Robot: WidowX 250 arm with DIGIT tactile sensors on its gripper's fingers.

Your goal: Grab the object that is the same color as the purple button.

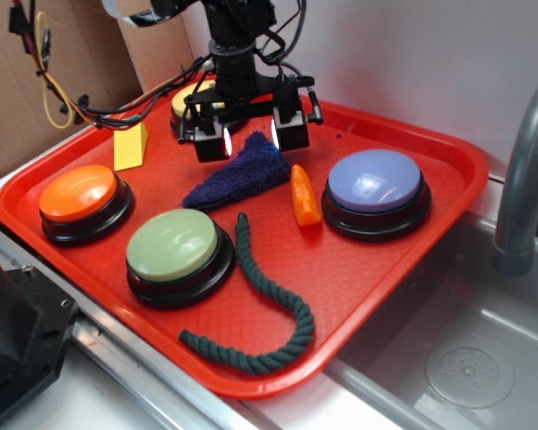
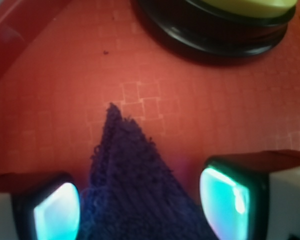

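A: How does the black two-fingered gripper [image 1: 249, 139] stand?

B: Jaws apart, one lit pad on each side of the small dark purple fuzzy terry cloth [image 1: 238, 176], nothing clamped yet. In the wrist view the cloth's pointed tip [image 2: 112, 112] lies between the pads [image 2: 225, 200].

A: Where is the cloth?

B: Mid-tray, towards the far edge of the red plastic tray [image 1: 448, 148], between the yellow domed button [image 1: 190, 101] and the lavender domed button on its black base [image 1: 375, 182], just beside the small orange carrot-shaped piece [image 1: 304, 195].

A: How will it handle?

B: Limp, light, soft; I'd pinch the thicker ridge behind the tip, low, or the pads may catch only fluff.
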